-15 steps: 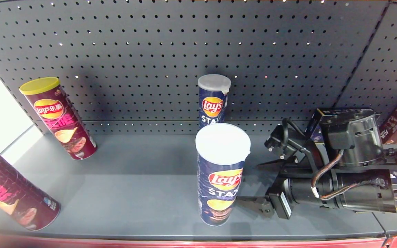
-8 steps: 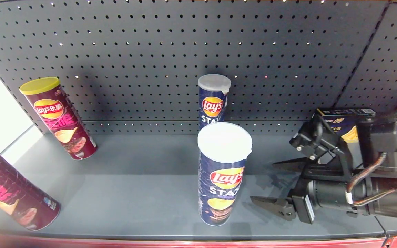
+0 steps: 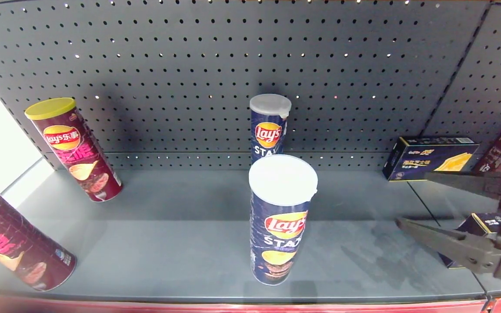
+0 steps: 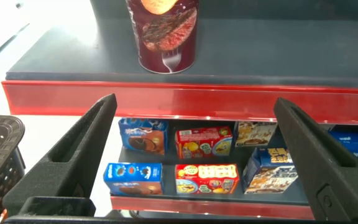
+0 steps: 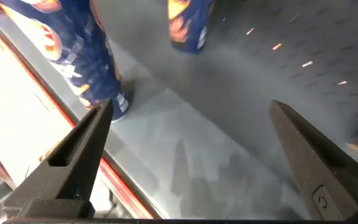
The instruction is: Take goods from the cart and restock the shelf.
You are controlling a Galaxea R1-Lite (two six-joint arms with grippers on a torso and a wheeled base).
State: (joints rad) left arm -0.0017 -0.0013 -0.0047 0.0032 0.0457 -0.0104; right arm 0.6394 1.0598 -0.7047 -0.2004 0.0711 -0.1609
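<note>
The right claw (image 3: 412,199) is hanging wide open and empty over the right part of the shelf (image 3: 181,234), well apart from the near blue can (image 3: 280,226). That can is standing upright close to the shelf's front edge. The far blue can (image 3: 269,130) is standing behind it, by the back panel. The far maroon can (image 3: 76,152) and the near maroon can (image 3: 11,243) are standing at the left. A blue box (image 3: 429,158) is lying at far right. The left claw (image 4: 196,106) is gaping wide and empty, facing the shelf's red lip (image 4: 42,99).
</note>
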